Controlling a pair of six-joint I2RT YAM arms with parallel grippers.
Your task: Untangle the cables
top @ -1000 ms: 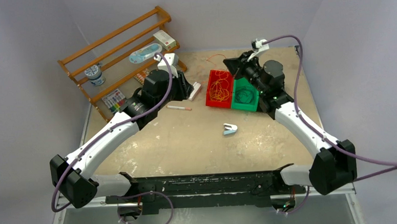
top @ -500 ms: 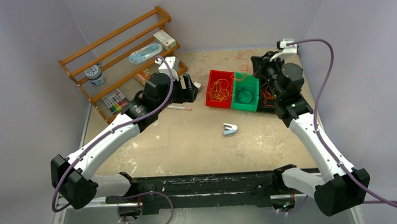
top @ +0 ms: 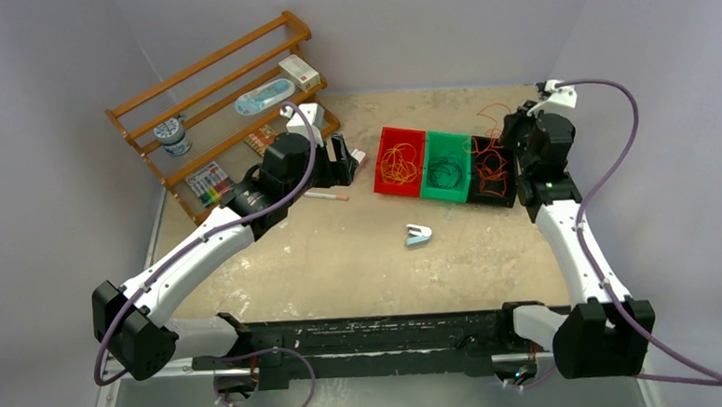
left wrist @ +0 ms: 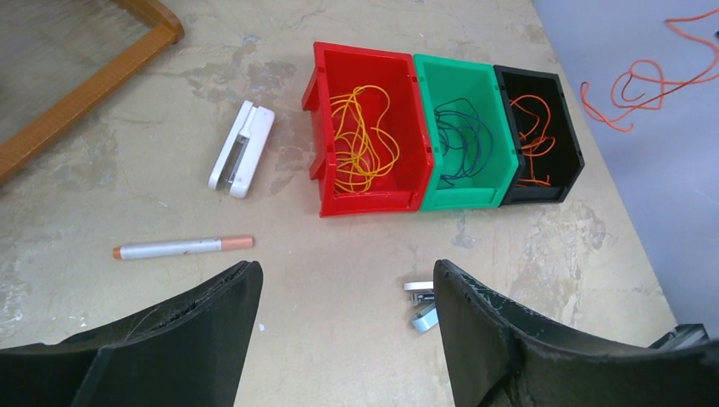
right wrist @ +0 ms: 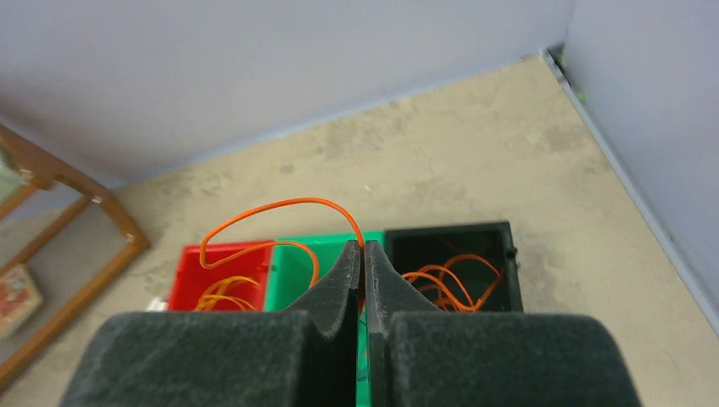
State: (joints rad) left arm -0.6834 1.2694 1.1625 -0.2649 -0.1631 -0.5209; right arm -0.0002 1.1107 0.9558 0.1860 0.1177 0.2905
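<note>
Your right gripper (right wrist: 363, 251) pinches one orange cable (right wrist: 288, 201) near the black bin (left wrist: 543, 193), your left gripper (left wrist: 345, 268) is spread wide, and other cables (left wrist: 360, 144) sit in the bins (left wrist: 462, 199), so you look nearly done.

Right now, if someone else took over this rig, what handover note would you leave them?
Left claw: open, holding nothing.
Right claw: shut on a red-orange cable, raised near the black bin.
Done: orange cables in red bin, dark cables in green bin, red-orange cables in black bin.
Left: probably lower the held cable into the black bin.
</note>
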